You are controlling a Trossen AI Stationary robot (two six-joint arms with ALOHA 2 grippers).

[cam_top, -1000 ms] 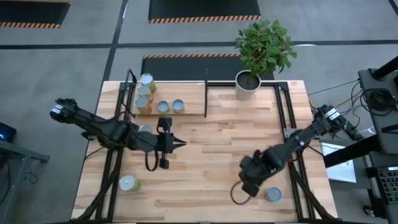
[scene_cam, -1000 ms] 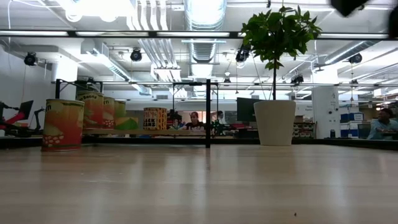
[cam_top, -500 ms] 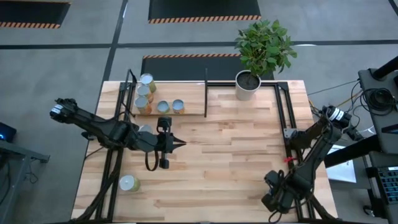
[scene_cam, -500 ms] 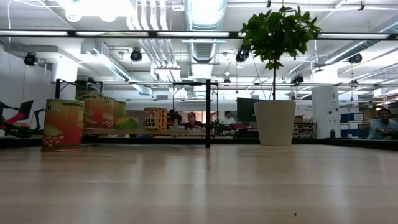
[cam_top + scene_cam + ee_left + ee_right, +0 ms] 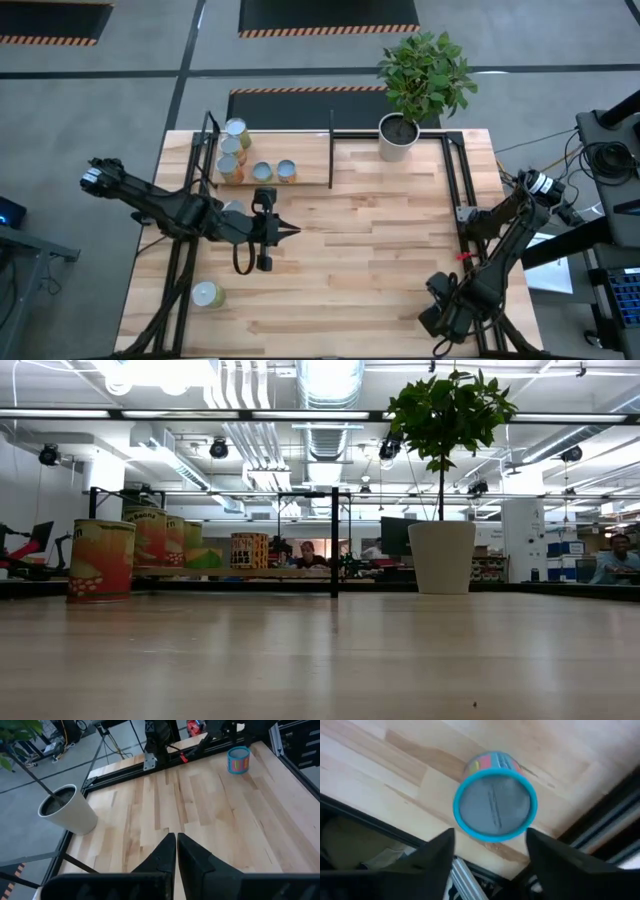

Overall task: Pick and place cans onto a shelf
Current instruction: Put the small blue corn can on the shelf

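Right gripper (image 5: 490, 855) is hovering at the table's five o'clock corner, jaws apart over a blue-rimmed can (image 5: 495, 796); it should centre before closing. Left gripper (image 5: 176, 845), jaws together, is idling mid-table.

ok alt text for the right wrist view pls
A blue-rimmed can with a grey top stands on the wooden table near its edge, seen from above between the open right gripper's two dark fingers.

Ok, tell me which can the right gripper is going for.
The blue-rimmed can at the table's near right corner, directly below the open right gripper. The other cans have no blue rim: five on the shelf, one under the left arm, one near the left edge.
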